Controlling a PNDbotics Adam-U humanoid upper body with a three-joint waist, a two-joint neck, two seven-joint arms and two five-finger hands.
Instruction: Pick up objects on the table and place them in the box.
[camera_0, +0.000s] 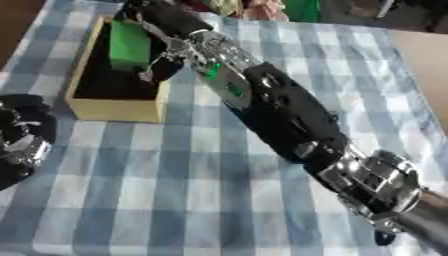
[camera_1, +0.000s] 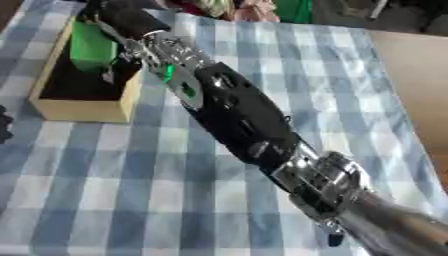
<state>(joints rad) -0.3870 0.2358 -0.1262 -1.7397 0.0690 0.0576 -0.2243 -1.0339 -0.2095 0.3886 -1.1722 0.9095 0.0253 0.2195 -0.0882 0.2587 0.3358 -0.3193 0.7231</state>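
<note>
Open rectangular box (camera_0: 114, 107) with pale wooden walls and a dark interior, standing upright on the blue-and-white checked desk (camera_0: 175, 190) toward its far left corner, long axis running away from the viewer. Green block-shaped object (camera_0: 129, 44), flat-faced and roughly rectangular, positioned within the box's outline at its far half; whether it rests on the box floor cannot be told.

Homely tabletop setting; blue-checked tablecloth (camera_0: 175, 190), wooden box (camera_0: 114, 107), bare table edge (camera_1: 411, 75)
</note>
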